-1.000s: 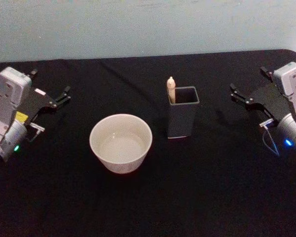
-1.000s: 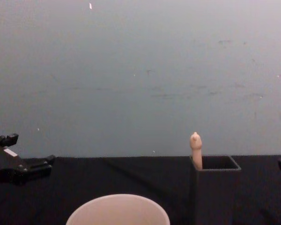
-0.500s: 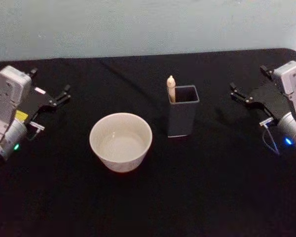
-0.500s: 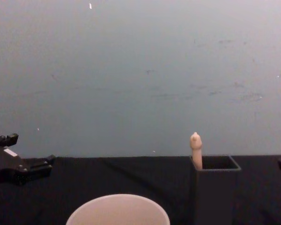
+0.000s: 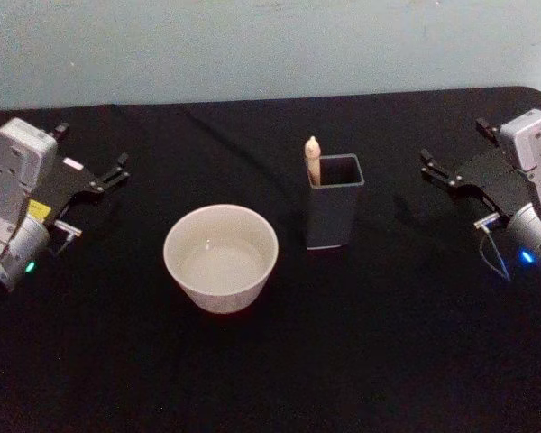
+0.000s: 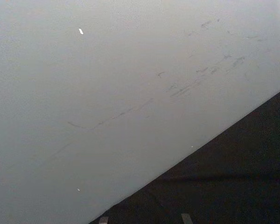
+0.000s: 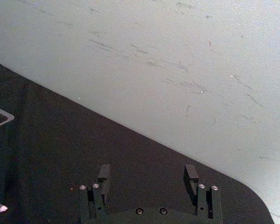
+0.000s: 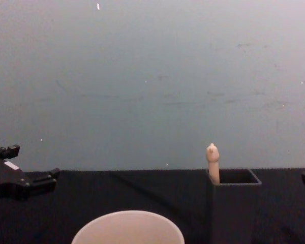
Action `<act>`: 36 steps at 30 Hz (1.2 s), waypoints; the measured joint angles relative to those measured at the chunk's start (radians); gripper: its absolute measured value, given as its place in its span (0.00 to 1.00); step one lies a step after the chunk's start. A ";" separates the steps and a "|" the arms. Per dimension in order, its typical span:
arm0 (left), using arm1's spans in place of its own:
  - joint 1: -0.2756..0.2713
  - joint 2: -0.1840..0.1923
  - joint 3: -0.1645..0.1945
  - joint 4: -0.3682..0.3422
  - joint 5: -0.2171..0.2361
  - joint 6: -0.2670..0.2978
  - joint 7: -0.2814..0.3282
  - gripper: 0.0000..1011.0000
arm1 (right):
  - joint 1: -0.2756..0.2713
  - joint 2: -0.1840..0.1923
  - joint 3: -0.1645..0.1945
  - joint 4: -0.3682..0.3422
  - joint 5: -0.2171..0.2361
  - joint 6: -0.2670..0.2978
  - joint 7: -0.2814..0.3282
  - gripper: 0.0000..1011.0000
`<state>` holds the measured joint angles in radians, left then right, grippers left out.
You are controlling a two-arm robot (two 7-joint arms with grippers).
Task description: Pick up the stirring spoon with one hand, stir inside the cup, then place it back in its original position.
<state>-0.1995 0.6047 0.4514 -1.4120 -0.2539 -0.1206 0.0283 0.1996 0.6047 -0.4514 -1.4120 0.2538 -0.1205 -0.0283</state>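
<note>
Near to far:

- Cup (image 5: 221, 257) sits closest on the black table (image 5: 388, 361), mouth up. I can't make out anything in it.
- Holder (image 5: 334, 216) is just behind the cup and to its right, not touching it, standing upright.
- Spoon (image 5: 313, 159) stands in the holder's far-left corner, leaning on the rim. Only the knob and a short stub of wooden handle clear the rim (shaft and bowl are hidden inside).

Axis: near vertical, knob up, bowl end presumably down, with a slight lean into that corner.

Handling, my read:
- The spoon looks light and stiff, and not fragile.
- Wood should give the pads decent friction, but the rounded knob probably won't. I'd pinch the straight stub just under the knob, 1 finger each side.
- Pull straight up along the axis so the bowl doesn't drag the holder, which looks light and could tip.

Grippers are out at the sides:
- Left gripper (image 5: 92, 149) is well left of the cup, its 2 fingers spread, holding nothing.
- Right gripper (image 5: 455, 149) is well right of the holder, fingers wide apart in its wrist view, empty. It's the nearer one to the spoon, so it's likely the one to use.

The wall (image 5: 252, 45) is behind everything.
</note>
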 joint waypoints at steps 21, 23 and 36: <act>0.000 0.000 0.000 0.000 0.000 0.000 0.000 0.99 | 0.000 0.000 0.000 0.000 0.000 0.000 0.000 0.99; 0.000 0.000 0.000 0.000 0.000 0.000 0.000 0.99 | 0.000 0.000 0.000 0.000 0.000 0.000 0.000 0.99; 0.000 0.000 0.000 0.000 0.000 0.000 0.000 0.99 | -0.056 0.014 0.058 -0.077 0.067 0.017 0.070 0.99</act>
<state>-0.1995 0.6047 0.4513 -1.4120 -0.2539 -0.1205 0.0283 0.1433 0.6185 -0.3933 -1.4892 0.3204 -0.1039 0.0415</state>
